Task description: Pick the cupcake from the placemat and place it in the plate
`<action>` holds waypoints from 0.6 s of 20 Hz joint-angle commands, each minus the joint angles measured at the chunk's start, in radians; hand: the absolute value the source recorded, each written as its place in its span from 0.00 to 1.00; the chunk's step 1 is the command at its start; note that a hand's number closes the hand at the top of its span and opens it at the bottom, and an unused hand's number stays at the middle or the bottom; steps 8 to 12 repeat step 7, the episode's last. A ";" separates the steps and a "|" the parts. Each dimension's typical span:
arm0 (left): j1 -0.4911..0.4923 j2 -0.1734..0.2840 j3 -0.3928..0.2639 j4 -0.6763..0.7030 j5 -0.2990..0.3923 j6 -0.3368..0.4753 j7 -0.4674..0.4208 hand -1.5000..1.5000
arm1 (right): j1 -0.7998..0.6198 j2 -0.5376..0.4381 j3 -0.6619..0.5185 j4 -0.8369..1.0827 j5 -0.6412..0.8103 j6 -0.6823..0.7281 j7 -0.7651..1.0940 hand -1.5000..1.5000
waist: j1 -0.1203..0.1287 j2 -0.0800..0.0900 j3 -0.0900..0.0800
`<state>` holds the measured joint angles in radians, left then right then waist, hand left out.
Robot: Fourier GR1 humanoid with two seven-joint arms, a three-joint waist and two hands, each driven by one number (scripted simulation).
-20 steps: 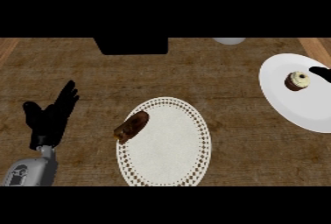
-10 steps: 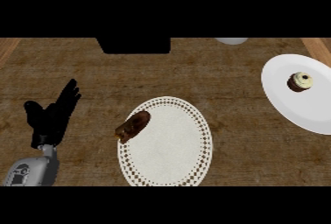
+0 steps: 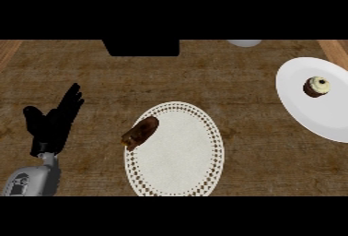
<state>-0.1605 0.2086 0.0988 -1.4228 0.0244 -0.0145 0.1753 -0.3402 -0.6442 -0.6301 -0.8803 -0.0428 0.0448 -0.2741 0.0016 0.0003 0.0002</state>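
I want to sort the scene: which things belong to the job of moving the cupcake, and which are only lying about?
Job things:
cupcake, already in the plate
plate
placemat

Lying about:
brown pastry on the placemat's left edge
black box
pale round thing at top

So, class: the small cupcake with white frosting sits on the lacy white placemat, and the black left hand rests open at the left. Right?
Not quite. The head view shows the small cupcake with white frosting on the white round plate, not the lacy white placemat. The black left hand does rest open at the left.

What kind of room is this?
Probably a kitchen or dining spot: a wooden counter holds a lacy white placemat, and a white plate has a cupcake on it.
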 commanded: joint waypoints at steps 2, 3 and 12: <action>-0.034 -0.026 -0.010 -0.001 -0.019 0.018 0.015 0.50 | 0.062 -0.002 0.014 -0.015 -0.001 -0.022 0.001 0.00 | -0.003 -0.001 0.000; 0.001 -0.048 -0.036 -0.008 -0.042 0.033 0.021 0.50 | 0.010 -0.051 0.018 0.116 0.021 -0.003 -0.047 0.00 | 0.003 0.001 0.000; -0.017 0.000 0.031 0.060 -0.015 -0.016 -0.056 0.50 | 0.036 -0.070 0.015 0.085 -0.009 0.010 -0.014 0.00 | -0.001 0.001 0.000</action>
